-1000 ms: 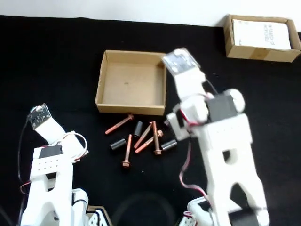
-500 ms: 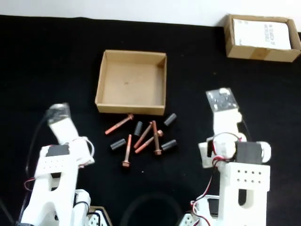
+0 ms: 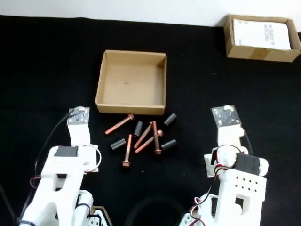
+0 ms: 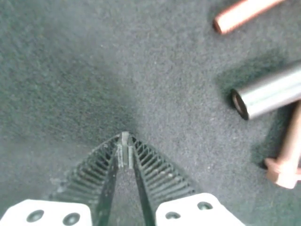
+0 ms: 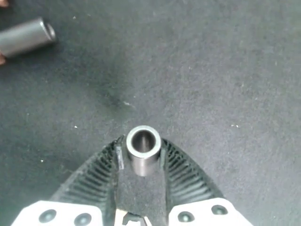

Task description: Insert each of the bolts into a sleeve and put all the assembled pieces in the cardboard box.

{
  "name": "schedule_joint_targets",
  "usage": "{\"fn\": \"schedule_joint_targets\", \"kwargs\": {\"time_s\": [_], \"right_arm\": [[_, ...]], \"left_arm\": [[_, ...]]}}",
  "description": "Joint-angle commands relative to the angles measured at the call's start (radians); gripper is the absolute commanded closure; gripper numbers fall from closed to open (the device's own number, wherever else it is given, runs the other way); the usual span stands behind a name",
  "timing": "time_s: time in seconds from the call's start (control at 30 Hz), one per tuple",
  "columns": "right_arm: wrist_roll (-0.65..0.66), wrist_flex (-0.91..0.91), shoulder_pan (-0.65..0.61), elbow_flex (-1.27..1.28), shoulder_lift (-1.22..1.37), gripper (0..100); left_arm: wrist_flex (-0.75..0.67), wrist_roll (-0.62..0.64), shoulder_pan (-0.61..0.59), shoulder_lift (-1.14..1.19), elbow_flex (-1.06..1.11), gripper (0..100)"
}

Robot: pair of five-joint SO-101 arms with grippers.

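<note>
Moved: our right gripper [image 5: 141, 142] quit the cardboard box [image 3: 130, 108].
Held: sleeve [image 5: 142, 155], pinched end-on.
Nearer centre-frame bolts [image 3: 127, 149]: our left gripper [image 4: 124, 141], pressed together.

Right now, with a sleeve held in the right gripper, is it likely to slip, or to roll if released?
The sleeve looks like smooth, shiny metal, so it may slip a little between the right gripper's ribbed fingers. It is a round tube, so released on its side it would probably roll on the black mat. It seems rigid, unlikely to deform.
</note>
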Motion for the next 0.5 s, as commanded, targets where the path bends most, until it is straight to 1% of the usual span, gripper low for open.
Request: {"fn": "schedule_joint_targets", "kwargs": {"time_s": [0.0, 0.03, 0.07, 0.2, 0.3, 0.47], "right_arm": [[0.012, -0.012, 0.045, 0.001, -0.019, 99.2], [0.012, -0.012, 0.062, 0.001, -0.019, 99.2], [0.012, -0.013, 0.076, 0.001, -0.019, 99.2], [0.014, -0.039, 0.124, 0.013, -0.018, 99.2], [0.014, -0.064, 0.128, 0.044, -0.022, 99.2], [0.014, -0.116, 0.130, 0.094, -0.022, 99.2]], "left_arm": [[0.074, -0.183, 0.021, 0.004, -0.104, 96], [0.098, -0.259, 0.025, 0.004, -0.116, 92], [0.121, -0.299, 0.038, 0.004, -0.127, 89], [0.216, -0.310, 0.087, 0.005, -0.180, 76], [0.273, -0.316, 0.157, 0.005, -0.242, 74], [0.308, -0.397, 0.300, 0.007, -0.335, 74]]}}
